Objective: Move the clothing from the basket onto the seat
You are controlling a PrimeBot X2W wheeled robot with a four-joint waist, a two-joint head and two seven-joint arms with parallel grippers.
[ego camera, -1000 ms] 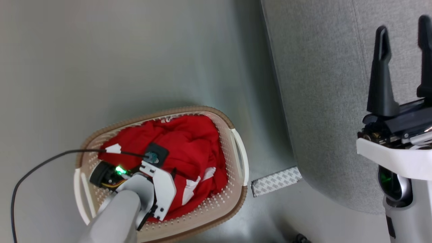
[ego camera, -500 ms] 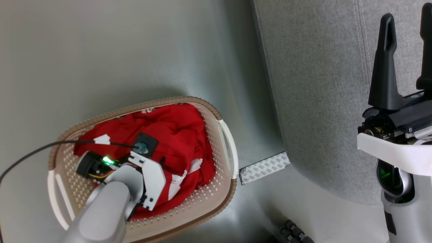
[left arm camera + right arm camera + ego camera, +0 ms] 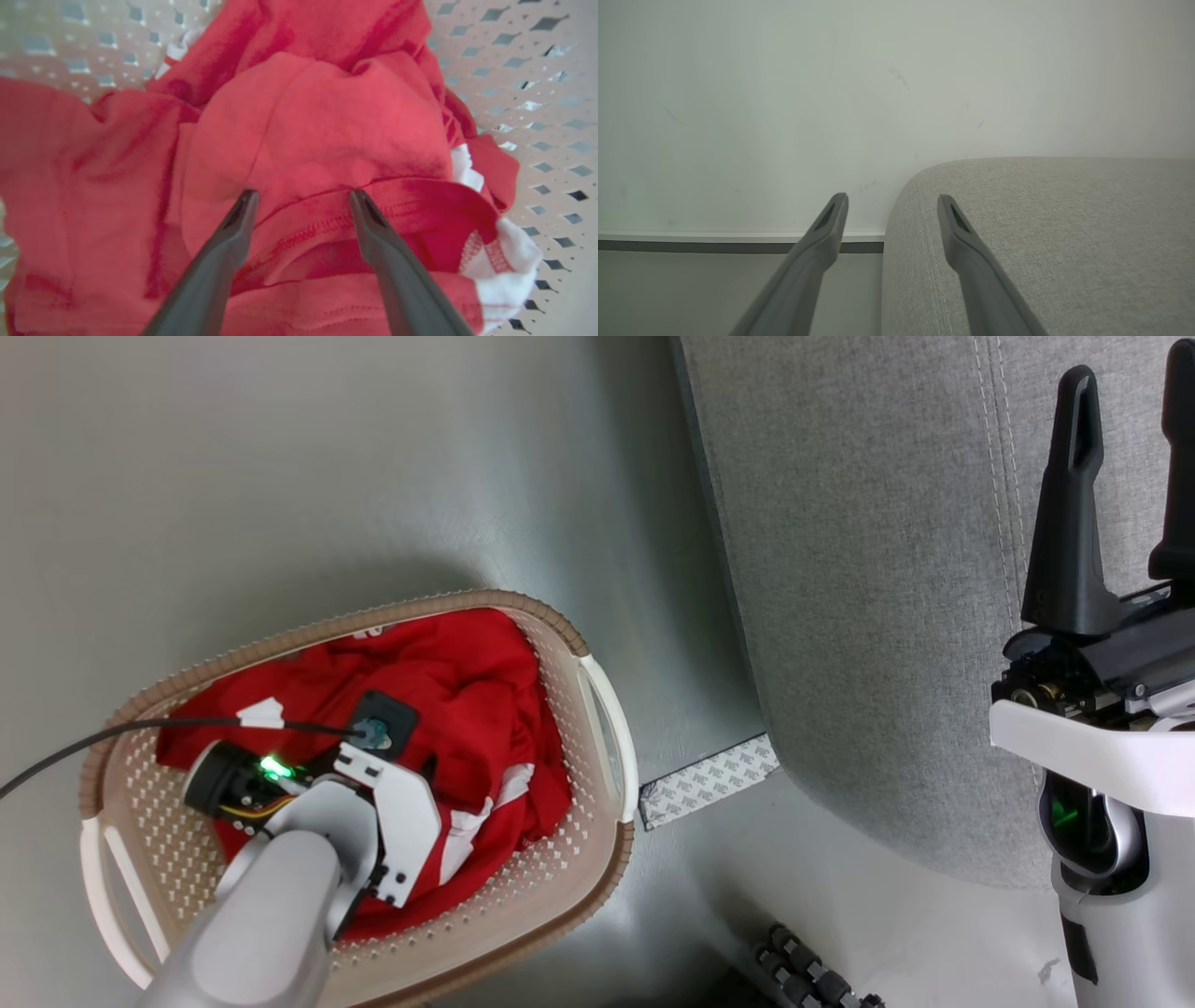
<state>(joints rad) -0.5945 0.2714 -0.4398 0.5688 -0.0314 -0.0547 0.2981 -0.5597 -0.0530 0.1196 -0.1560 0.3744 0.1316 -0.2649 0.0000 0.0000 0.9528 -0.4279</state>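
Ok, L tool (image 3: 299,193) apart on clothing (image 3: 327,116) in basket (image 3: 611,719), R tool (image 3: 892,198) apart by seat (image 3: 1041,233) edge, floor (image 3: 681,709) btwn

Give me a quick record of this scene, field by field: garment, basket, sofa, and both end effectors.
garment: red with white trim, bunched inside the laundry basket
laundry basket: cream, perforated, brown rim, on the floor left of the sofa
sofa: light grey fabric, rounded edge
left end effector: open, down in the basket, fingertips at a fold of the garment, not closed on it
right end effector: open, holding nothing, raised by the sofa's edge
task state: garment not yet moved
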